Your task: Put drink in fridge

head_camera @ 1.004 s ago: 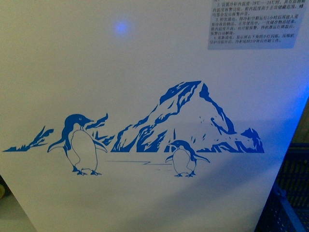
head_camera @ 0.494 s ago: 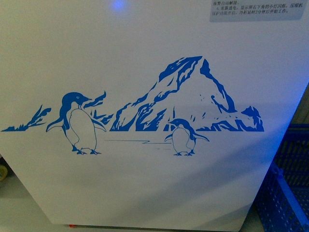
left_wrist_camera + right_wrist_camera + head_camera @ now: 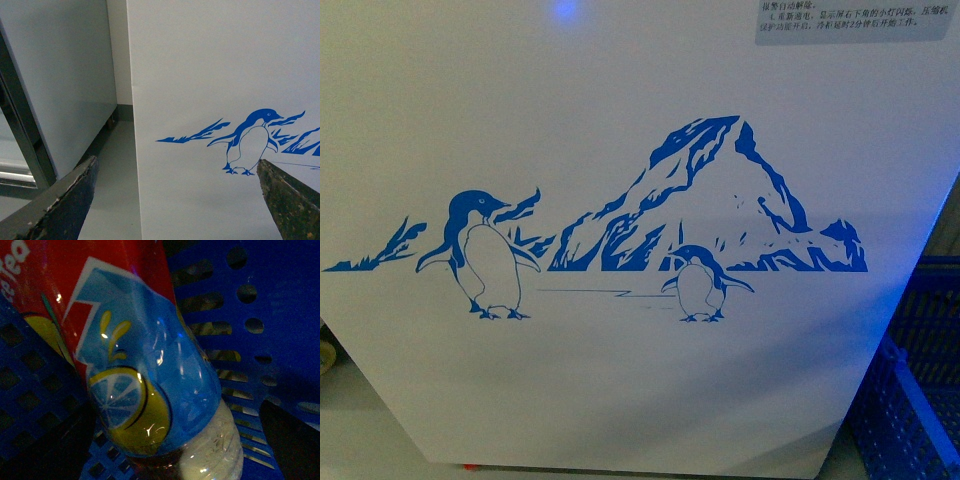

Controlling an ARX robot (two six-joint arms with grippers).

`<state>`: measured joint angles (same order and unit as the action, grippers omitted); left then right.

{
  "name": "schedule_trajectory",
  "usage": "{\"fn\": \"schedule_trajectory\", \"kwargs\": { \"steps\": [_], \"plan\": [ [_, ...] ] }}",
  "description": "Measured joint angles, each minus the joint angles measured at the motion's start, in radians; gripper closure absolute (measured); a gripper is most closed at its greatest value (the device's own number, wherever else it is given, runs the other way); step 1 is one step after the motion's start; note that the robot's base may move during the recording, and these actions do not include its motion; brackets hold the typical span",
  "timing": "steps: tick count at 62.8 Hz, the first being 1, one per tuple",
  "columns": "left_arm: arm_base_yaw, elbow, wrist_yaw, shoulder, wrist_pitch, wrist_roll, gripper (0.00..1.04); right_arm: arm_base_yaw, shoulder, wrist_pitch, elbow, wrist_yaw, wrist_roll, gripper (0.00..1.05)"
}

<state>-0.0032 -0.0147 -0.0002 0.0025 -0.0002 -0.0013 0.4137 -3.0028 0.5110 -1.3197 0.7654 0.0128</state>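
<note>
Left gripper [image 3: 176, 162] faces the fridge [image 3: 620, 120], jaws open, empty. Right gripper [image 3: 170, 420] is at the drink [image 3: 135, 370] to lift it; jaws too dark to tell.

A blue perforated crate [image 3: 910, 410], a grey cabinet [image 3: 65, 85] and grey floor [image 3: 115, 165] show.

fridge [image 3: 620, 120]: white, blue penguin-mountain decal | drink [image 3: 125, 365]: red-blue label, yellow lemon | crate [image 3: 285, 300]: blue
</note>
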Motion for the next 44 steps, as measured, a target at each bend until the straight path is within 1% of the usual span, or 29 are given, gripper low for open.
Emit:
{"fn": "schedule_trajectory", "kwargs": {
  "steps": [22,34,44],
  "plan": [
    [0.0,0.0,0.0,0.0,0.0,0.0,0.08,0.0,-0.056,-0.114,-0.105,0.047,0.04,0.08],
    [0.0,0.0,0.0,0.0,0.0,0.0,0.08,0.0,-0.062,-0.205,-0.148,0.053,0.089,0.08],
    [0.0,0.0,0.0,0.0,0.0,0.0,0.08,0.0,-0.061,-0.243,-0.149,0.047,0.132,0.08]
  ]
}}
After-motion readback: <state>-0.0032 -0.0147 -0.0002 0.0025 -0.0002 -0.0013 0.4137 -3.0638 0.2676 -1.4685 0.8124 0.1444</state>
